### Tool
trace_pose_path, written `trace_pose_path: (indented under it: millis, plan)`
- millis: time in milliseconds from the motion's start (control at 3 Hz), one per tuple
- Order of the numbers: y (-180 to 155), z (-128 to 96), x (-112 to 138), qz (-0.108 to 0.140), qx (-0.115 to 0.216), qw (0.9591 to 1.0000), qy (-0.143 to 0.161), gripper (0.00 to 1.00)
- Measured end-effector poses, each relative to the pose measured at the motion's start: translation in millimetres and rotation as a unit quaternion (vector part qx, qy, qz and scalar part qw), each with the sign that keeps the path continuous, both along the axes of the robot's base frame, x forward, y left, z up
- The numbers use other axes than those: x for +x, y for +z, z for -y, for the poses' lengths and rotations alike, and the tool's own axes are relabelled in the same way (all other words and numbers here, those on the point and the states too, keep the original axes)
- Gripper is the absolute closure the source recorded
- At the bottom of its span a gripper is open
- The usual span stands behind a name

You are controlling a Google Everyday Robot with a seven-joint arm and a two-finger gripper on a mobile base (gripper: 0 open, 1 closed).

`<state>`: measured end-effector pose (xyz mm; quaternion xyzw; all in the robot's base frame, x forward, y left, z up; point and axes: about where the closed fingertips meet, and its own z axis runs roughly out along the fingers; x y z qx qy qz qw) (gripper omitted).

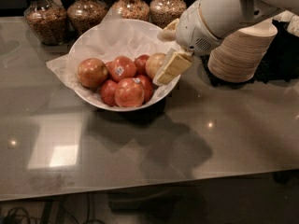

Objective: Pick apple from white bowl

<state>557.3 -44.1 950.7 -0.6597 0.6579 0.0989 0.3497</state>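
Note:
The white bowl (88,41), lined with crumpled white paper, stands at the back middle of the glossy table. It holds several apples. The pale yellowish apple (153,63) lies at the bowl's right side, beside deeper red apples with white stickers (122,68) and an orange-red apple (92,72) on the left. My gripper (164,54) reaches in from the right over the bowl's right rim. Its near cream finger (172,68) lies against the pale apple's right front, and the far finger (167,33) shows behind it. The fingers stand apart, with the apple resting in the bowl.
Several glass jars of grains (86,10) line the back edge behind the bowl. A tall stack of small paper bowls (240,52) stands on a dark mat to the right, just behind my arm. The table's front edge (140,190) runs along the bottom.

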Motion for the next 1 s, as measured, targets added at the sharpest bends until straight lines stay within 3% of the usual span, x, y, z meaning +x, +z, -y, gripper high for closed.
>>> trace_pose_path:
  millis: [1000]
  plan:
    - [-21.8, 4.0, 18.2, -0.007, -0.003, 0.9996, -0.029, 0.26]
